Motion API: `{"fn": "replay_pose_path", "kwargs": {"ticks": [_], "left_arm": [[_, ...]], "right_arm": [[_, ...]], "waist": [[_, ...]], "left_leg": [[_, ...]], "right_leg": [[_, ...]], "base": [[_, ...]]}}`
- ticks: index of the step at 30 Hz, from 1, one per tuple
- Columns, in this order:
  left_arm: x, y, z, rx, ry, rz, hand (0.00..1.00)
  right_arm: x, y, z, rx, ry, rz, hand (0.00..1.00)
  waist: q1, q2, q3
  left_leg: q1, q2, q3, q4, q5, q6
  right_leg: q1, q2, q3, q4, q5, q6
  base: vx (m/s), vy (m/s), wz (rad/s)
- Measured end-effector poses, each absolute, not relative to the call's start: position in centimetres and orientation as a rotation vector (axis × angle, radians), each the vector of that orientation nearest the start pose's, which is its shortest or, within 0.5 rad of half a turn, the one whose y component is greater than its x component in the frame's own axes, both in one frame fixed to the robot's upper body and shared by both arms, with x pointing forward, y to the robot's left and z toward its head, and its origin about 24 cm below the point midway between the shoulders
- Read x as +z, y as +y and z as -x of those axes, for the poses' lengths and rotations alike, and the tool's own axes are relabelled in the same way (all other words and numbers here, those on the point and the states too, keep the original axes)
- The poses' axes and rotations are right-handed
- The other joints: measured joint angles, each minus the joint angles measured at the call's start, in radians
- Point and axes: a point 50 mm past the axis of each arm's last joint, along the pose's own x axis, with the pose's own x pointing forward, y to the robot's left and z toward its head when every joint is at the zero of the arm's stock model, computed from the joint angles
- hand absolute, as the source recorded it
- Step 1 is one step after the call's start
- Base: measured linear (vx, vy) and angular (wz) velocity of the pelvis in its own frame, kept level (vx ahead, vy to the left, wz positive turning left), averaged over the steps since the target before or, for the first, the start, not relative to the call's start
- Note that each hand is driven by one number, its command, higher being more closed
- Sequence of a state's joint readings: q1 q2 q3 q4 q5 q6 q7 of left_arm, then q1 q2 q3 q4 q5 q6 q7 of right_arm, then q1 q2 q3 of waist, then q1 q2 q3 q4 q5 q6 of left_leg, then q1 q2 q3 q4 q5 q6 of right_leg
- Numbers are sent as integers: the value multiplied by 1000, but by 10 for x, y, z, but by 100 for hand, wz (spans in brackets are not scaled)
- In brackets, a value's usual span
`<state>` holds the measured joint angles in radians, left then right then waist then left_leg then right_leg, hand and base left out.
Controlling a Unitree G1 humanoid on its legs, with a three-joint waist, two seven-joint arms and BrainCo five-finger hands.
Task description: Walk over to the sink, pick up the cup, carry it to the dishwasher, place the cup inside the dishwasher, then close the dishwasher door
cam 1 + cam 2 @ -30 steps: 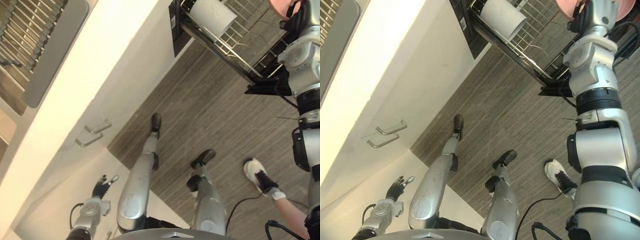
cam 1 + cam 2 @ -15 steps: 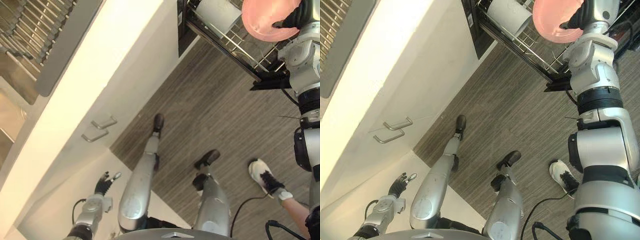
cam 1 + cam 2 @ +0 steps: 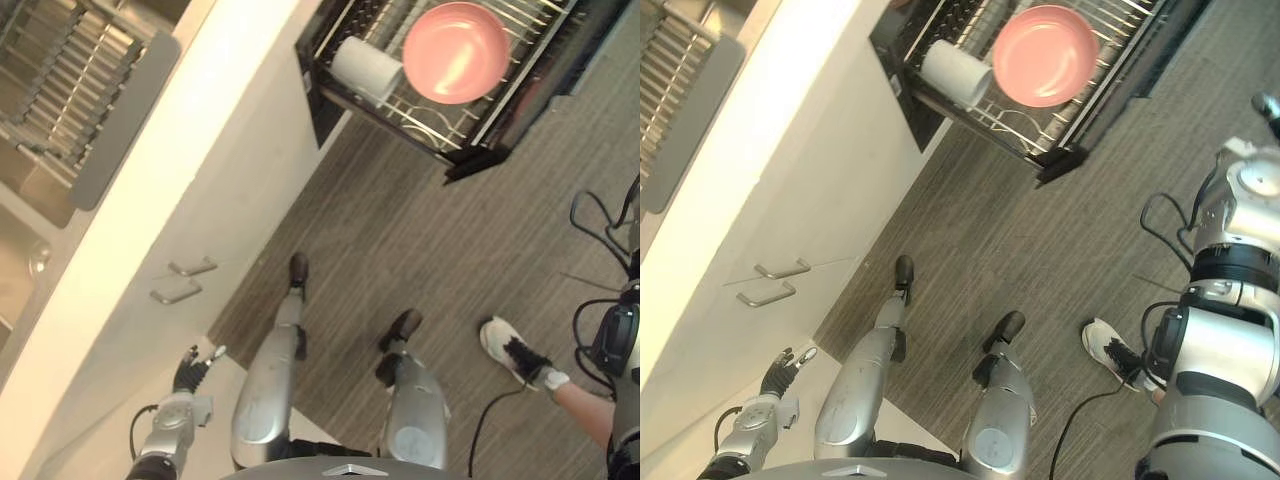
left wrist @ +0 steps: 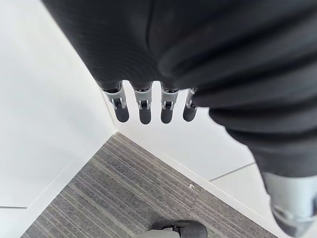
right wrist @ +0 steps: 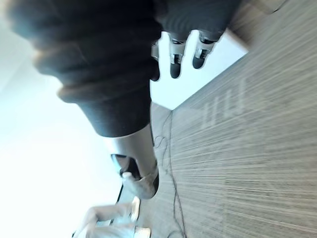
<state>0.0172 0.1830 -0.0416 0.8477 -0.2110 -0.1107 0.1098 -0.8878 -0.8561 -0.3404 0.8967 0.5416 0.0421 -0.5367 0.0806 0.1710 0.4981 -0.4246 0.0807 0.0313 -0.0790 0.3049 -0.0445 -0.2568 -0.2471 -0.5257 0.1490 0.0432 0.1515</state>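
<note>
White cup [image 3: 455, 52] inside rack [image 3: 430, 135] — rack juts over floor [image 3: 420, 240]

Grey wood-grain floor [image 3: 400, 230] runs beside white cabinets [image 3: 235, 205] with two metal handles [image 3: 192, 267], all brightly lit.

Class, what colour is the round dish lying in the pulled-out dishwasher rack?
Pink. The round dish shows best in the right eye view.

Bright, even light, with strong glare washing out the white cabinet fronts [image 3: 250, 170].
</note>
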Motion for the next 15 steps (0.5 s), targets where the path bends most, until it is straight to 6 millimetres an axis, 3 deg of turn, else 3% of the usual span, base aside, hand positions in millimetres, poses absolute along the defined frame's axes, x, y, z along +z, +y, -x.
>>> {"fn": "replay_pose_path", "kwargs": {"ticks": [4, 6, 10, 15], "left_arm": [[-121, 212, -165, 244, 759, -42, 0], [-123, 209, -164, 233, 774, -46, 0], [-128, 201, -160, 210, 812, -53, 0], [-133, 172, -159, 129, 841, -46, 0]], "right_arm": [[188, -413, -314, -953, -105, -507, 100], [186, -410, -317, -907, -98, -530, 100], [199, -405, -324, -838, -134, -533, 100], [230, -393, -339, -750, -161, -446, 100]], "waist": [[-15, 5, -3], [-17, 15, -8], [-6, 44, -21], [39, 106, -58]], "left_leg": [[-6, 10, 20, -6, -13, -10], [-22, 6, 22, -6, -13, -10], [-56, -13, 22, -6, -10, -6], [-100, -55, -5, 0, 6, 12]], "right_leg": [[-17, 9, 24, -16, 12, -2], [-35, 6, 27, -16, 16, 2], [-82, -19, 36, 6, 16, 6], [-146, -73, 33, 83, -17, 20]], "base": [[-63, -44, -20], [-17, -9, -3], [19, 2, 3], [66, 8, 16]]}}
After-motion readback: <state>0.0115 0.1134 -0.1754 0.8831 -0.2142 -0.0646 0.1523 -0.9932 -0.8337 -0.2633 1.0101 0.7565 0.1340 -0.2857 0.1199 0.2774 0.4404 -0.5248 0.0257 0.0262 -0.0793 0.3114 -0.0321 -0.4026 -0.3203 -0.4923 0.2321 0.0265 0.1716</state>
